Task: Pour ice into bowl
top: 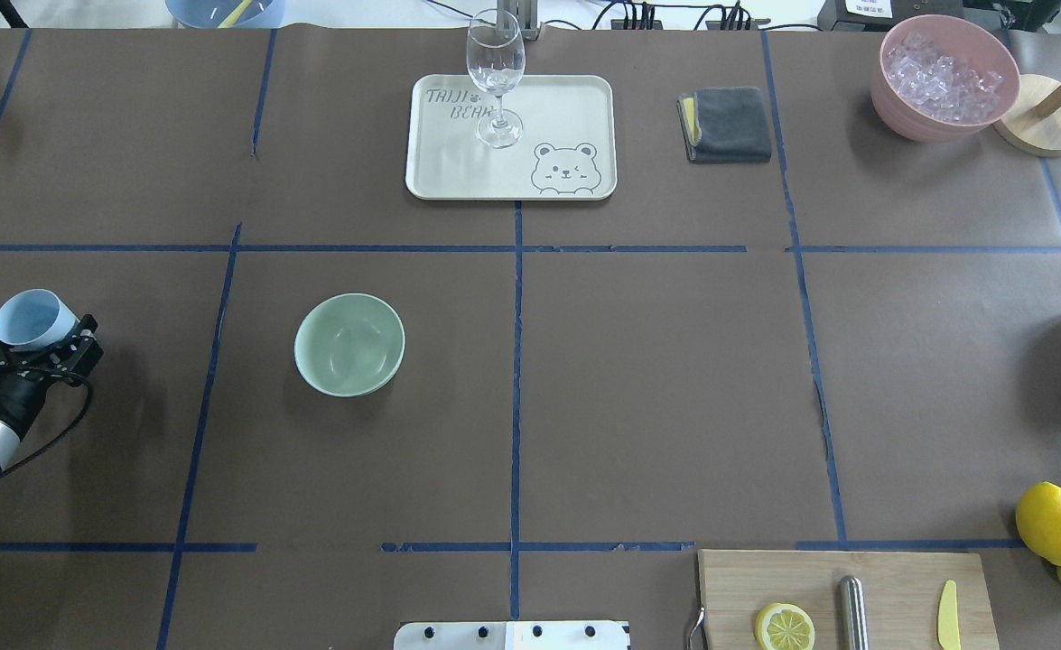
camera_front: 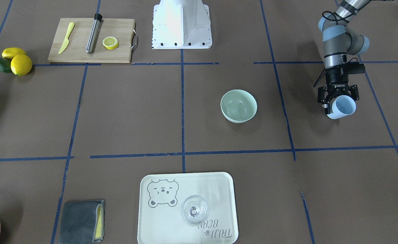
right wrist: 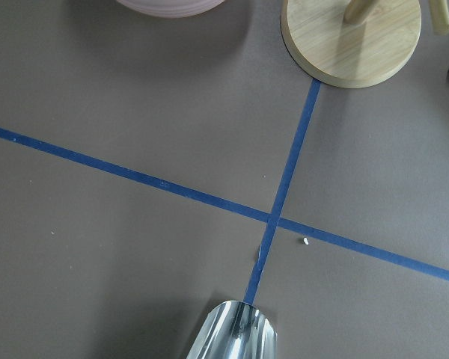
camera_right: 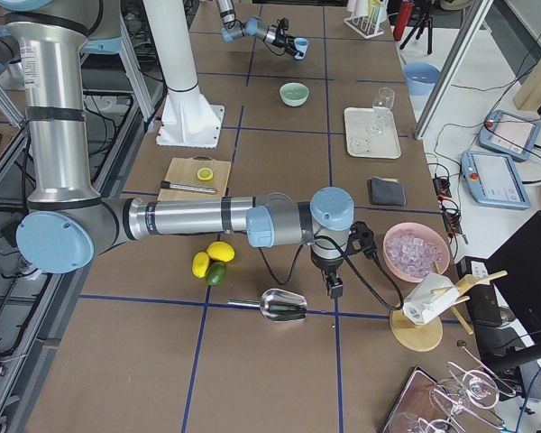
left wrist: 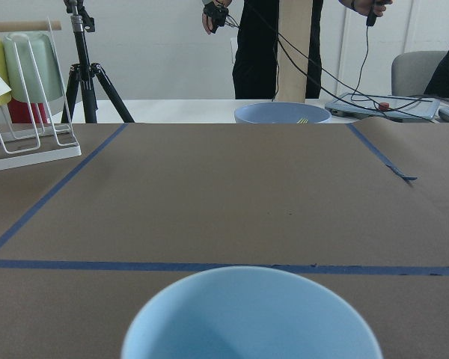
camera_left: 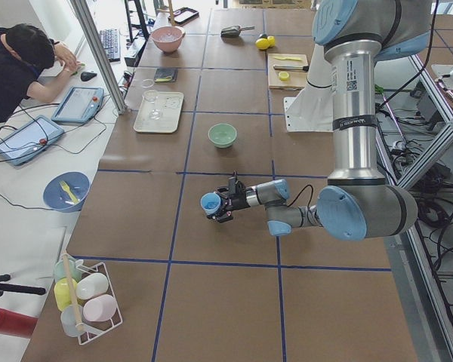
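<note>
In the front-facing view the left tool hangs at the right of the frame, its fingers reaching open from the side around a pale blue cup whose mouth faces roughly upward. What lies inside the cup cannot be made out. The mint-green bowl stands upright on the brown worktop just right of centre, well apart from the cup. A tray carrying a wine glass sits at the bottom centre. Seen from overhead, the cup is at the left edge and the bowl left of centre, while a pink container of icy pieces stands at the upper right. The left side view shows the cup near the middle of the frame, with the bowl farther up the worktop. In the right side view the right tool points down, close to a metal scoop lying on the worktop; this tool is wide open. The left wrist view has the cup's rim filling the bottom edge. The right wrist view shows the scoop's shiny end at the bottom edge, near a crossing of blue tape lines.
</note>
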You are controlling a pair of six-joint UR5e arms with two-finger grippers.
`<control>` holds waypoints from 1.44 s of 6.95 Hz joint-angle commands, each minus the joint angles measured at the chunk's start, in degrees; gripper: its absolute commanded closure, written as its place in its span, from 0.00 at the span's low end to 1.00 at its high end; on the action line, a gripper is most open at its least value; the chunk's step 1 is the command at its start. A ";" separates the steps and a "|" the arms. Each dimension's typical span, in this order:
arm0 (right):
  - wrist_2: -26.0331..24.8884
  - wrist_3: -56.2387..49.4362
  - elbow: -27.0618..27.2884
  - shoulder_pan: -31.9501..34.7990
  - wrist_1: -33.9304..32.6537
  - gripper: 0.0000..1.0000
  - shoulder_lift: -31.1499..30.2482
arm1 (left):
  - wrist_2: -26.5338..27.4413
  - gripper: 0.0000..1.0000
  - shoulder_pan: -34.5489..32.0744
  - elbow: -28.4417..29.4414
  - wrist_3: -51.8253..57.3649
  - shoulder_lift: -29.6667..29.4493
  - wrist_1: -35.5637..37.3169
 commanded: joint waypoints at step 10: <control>0.09 0.35 0.09 1.50 0.00 0.00 -0.43 | -7.20 1.00 -0.69 -16.02 35.55 -2.25 -2.90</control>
